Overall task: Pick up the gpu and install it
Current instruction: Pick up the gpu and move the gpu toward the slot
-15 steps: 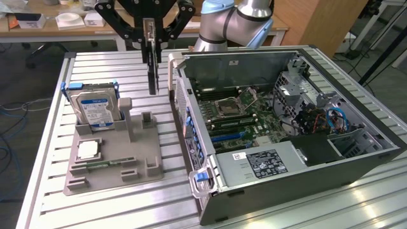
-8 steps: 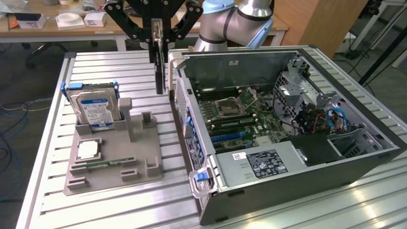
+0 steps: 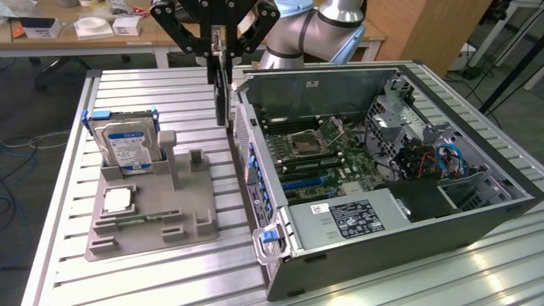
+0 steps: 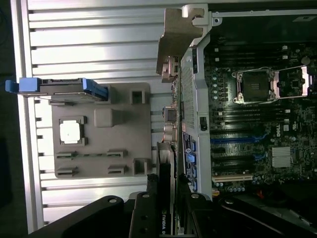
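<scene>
The gpu [image 3: 221, 95] is a thin, flat, dark card seen pretty much edge-on, so it just looks like a narrow black slab hanging straight down. From the wrist view the gpu [image 4: 166, 173] shows a bit of pale lettering on its side, right up by the fingers.

The black gripper [image 3: 219, 57] with its chunky link arms is pinching the card's top edge, jaws pressed in on both flat faces. Same story in the wrist view, where the gripper [image 4: 168, 213] has the card sandwiched between its fingers.

The card hangs in the air above the ribbed aluminium slat table [image 3: 136, 280]. It sits just outside the perforated rear wall of the open black metal tower case [image 3: 408, 255], between that wall and the matte grey moulded parts tray [image 3: 195, 229]. It isn't inside the case.

In the case the green motherboard [image 3: 340, 159] lies flat, with a shiny square processor socket [image 3: 304, 145]. On the tray a boxy silver hard drive with a blue label [image 3: 127, 146] stands upright, and a flat square silver chip [image 3: 117, 201] lies in its recess.
</scene>
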Motion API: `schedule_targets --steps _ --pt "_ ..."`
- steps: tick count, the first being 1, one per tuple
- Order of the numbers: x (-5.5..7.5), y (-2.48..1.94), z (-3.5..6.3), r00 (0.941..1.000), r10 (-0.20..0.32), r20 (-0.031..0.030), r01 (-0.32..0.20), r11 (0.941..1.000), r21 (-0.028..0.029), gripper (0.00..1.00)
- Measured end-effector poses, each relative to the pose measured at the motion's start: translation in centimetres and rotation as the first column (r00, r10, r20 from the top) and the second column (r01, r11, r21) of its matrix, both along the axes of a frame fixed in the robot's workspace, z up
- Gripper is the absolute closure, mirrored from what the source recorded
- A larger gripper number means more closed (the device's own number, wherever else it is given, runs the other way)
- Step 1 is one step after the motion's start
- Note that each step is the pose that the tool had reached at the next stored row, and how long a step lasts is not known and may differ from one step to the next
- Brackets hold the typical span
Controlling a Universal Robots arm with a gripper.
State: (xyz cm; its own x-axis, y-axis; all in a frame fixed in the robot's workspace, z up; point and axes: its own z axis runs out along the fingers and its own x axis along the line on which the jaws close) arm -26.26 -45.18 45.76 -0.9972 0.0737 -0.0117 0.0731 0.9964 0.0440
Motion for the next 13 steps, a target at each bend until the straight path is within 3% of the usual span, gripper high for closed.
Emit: schedule_targets --steps 13 --pt "1.4 0.0 -0.11 1.0 0.001 -0.0001 -0.001 1.0 0.0 0.74"
